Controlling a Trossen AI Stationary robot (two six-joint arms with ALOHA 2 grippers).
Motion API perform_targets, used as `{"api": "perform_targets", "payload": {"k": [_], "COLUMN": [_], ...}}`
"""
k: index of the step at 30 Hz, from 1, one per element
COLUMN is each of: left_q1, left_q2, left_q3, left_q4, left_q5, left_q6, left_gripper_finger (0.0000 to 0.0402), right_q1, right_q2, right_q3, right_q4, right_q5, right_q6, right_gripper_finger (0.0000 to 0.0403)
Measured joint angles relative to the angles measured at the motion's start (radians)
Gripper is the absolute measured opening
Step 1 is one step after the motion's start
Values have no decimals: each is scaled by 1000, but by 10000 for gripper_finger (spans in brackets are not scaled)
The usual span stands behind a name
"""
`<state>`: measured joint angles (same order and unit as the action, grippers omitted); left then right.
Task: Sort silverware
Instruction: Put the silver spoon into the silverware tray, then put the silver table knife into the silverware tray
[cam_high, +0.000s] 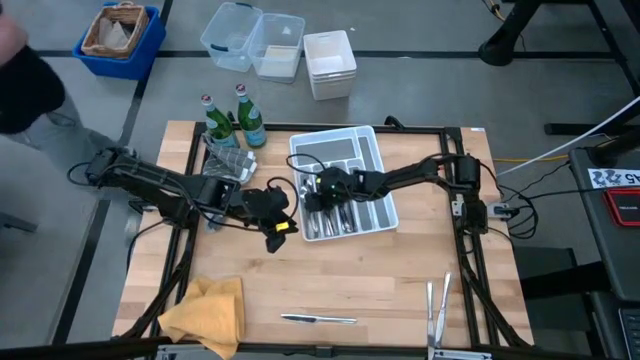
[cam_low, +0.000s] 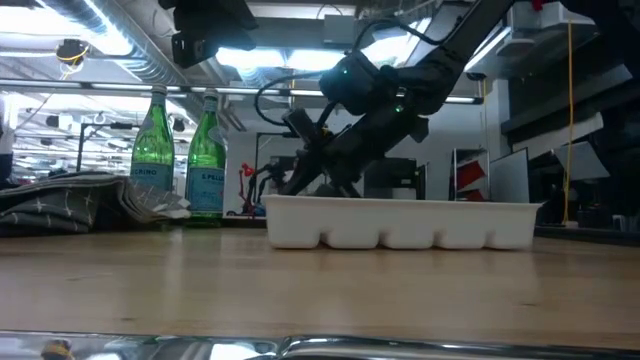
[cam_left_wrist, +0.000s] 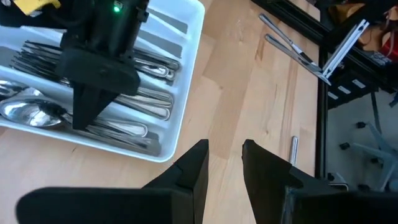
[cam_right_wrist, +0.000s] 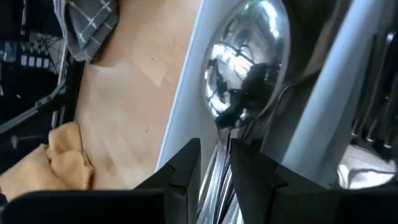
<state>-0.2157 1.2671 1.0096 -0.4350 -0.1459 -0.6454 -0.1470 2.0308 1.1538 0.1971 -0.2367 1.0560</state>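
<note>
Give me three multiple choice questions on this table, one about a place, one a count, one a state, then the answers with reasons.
1. Where is the right tool?
A. Over the white tray
B. Over the yellow cloth
C. Beside the bottles

2. How many green bottles stand on the table?
A. One
B. Two
C. Four

3. What is the left tool holding?
A. A fork
B. A knife
C. Nothing

A: the high view shows it above the tray's spoons.
B: two show in the high and low views.
C: the left wrist view shows an empty gap between its fingers.

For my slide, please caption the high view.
Right gripper reaches into the white tray of silverware; left gripper waits beside it.
</note>
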Motion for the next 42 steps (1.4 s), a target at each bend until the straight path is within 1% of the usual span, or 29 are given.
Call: {"api": "perform_targets", "payload": {"k": [2, 4, 7, 10, 13, 18, 21, 26, 29, 31, 35, 39, 42], "left_q1": [0, 0, 0, 0, 0, -24, -64, -139, -186, -215, -269, -302, -316], "left_q2": [0, 0, 0, 0, 0, 4, 27, 114, 185, 241, 348, 442, 503], "left_q3": [0, 0, 0, 0, 0, 0, -1, -1, -1, -1, 0, -1, -1], "left_q4": [0, 0, 0, 3, 7, 50, 131, 350, 490, 592, 770, 916, 1023], "left_q5": [0, 0, 0, 0, 0, -3, -1, -7, -8, -7, -6, 5, 4], "left_q6": [-13, -25, -37, -52, -112, -237, -256, -273, -272, -272, -265, -203, -157], "left_gripper_finger": [86, 86, 86, 86, 86, 86, 86, 86, 86, 86, 86, 86, 86], "right_q1": [1, 4, 4, 2, 3, 4, 20, 72, 109, 136, 197, 266, 312], "right_q2": [-14, -37, -65, -84, -105, -171, -230, -335, -392, -428, -490, -539, -567], "right_q3": [0, -3, -2, -2, -2, -2, -2, -1, 0, 0, -1, -1, -1], "right_q4": [-22, -51, -44, -44, -49, -145, -232, -412, -530, -629, -765, -820, -808], "right_q5": [25, 72, 109, 112, 110, 51, 38, 75, 117, 149, 208, 249, 252], "right_q6": [19, 20, 11, -14, -57, -181, -272, -413, -460, -463, -458, -393, -315], "right_gripper_finger": [90, 90, 90, 90, 90, 90, 90, 90, 90, 90, 90, 90, 90]}}
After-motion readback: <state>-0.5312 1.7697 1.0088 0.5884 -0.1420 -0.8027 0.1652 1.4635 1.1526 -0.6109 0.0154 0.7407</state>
